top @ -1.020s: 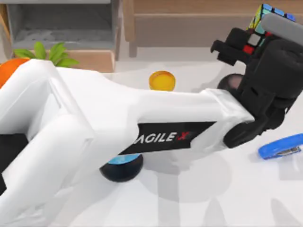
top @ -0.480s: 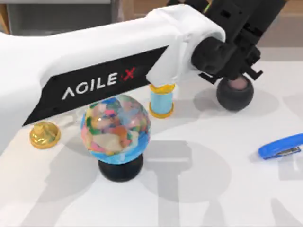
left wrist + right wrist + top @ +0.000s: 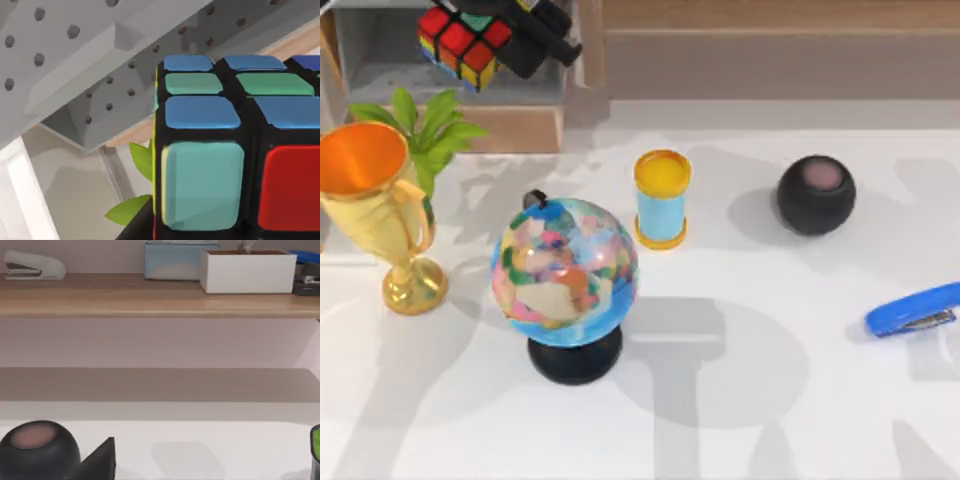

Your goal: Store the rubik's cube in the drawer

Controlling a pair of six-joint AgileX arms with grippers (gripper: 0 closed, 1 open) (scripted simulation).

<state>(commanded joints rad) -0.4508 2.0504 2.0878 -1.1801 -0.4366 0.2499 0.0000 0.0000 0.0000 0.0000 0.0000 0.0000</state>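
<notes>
The left gripper (image 3: 510, 40) is pinching the rubik's cube (image 3: 463, 42) and holding it above the open grey drawer (image 3: 380, 60) at the far left of the table, its fingers clamped on opposite faces so the cube is hanging clear of the drawer's wooden front edge (image 3: 510, 127). In the left wrist view the cube (image 3: 235, 150) is sitting close before the camera with the drawer's perforated grey wall (image 3: 75, 60) beyond it, which suggests it is lined up for lowering inside. Whether the right gripper's fingers are spread or pressed together, I cannot tell.
</notes>
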